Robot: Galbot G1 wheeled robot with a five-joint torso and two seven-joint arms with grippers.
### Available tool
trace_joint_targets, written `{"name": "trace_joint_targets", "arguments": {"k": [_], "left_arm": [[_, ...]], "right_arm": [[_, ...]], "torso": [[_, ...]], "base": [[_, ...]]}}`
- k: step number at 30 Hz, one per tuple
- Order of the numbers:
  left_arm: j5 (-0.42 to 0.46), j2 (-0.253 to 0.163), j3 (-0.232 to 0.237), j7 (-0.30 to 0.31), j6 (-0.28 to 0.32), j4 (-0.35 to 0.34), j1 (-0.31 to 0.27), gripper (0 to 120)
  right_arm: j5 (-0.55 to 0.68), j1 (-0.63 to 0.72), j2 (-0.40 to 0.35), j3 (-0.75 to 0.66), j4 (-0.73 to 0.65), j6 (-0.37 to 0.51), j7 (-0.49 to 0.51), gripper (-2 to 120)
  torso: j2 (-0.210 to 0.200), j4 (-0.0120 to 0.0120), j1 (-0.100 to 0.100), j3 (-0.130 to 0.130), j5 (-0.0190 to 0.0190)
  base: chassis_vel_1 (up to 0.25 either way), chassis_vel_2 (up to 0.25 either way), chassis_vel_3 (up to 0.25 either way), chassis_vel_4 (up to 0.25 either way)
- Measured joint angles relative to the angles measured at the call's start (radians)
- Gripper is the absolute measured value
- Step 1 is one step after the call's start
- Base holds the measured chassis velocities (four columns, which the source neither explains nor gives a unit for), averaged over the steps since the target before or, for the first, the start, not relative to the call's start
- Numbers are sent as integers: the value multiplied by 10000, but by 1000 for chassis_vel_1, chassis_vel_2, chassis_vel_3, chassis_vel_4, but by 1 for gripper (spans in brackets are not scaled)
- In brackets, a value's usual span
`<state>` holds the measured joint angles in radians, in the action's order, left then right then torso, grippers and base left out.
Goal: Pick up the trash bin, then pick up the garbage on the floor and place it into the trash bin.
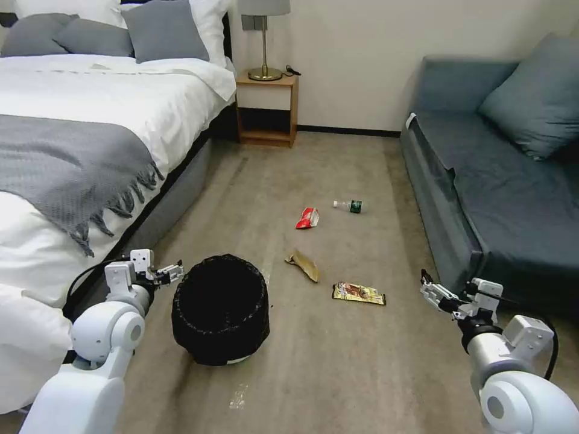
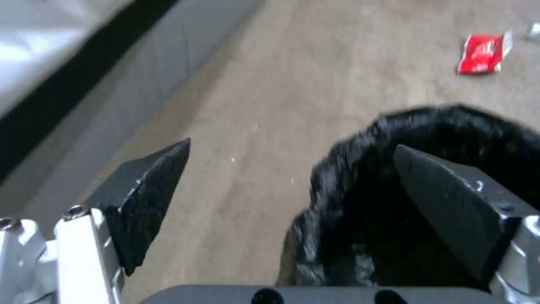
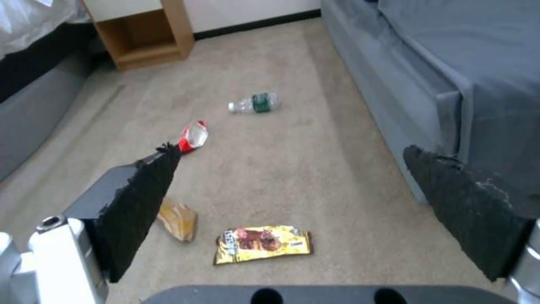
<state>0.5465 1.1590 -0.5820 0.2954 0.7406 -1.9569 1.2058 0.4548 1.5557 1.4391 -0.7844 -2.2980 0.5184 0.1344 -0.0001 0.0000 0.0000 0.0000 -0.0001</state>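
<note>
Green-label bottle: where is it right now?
The bottle lies on its side on the carpet, farthest of the litter in the head view, just right of the red-and-white wrapper and nearer the sofa than the bed.

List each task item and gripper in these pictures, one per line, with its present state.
trash bin: upright on the carpet, not held.
red-and-white wrapper: lying on the carpet.
bottle: on its side.
brown paper: crumpled on the carpet.
gold-brown packet: lying flat.
left gripper: open, beside the bin's rim.
right gripper: open, empty, above the carpet by the sofa.
</note>
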Motion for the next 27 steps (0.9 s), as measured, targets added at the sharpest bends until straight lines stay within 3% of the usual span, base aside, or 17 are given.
{"name": "trace_joint_targets", "arguments": {"k": [9,12,27], "left_arm": [[-23,301,507,5,-8,685,-91,98],[-27,473,732,0,-23,1204,-338,99],[-23,529,738,51,-46,2097,-414,100]], "right_arm": [[-186,101,6,-52,57,-263,-199,100],[-770,215,109,75,129,-655,-305,100],[-1012,267,205,342,244,-887,-468,100]], "torso": [[0,0,0,0,0],[0,-1,0,0,1],[0,1,0,0,0]], "base": [[0,0,0,0],[0,0,0,0],[0,0,0,0]]}}
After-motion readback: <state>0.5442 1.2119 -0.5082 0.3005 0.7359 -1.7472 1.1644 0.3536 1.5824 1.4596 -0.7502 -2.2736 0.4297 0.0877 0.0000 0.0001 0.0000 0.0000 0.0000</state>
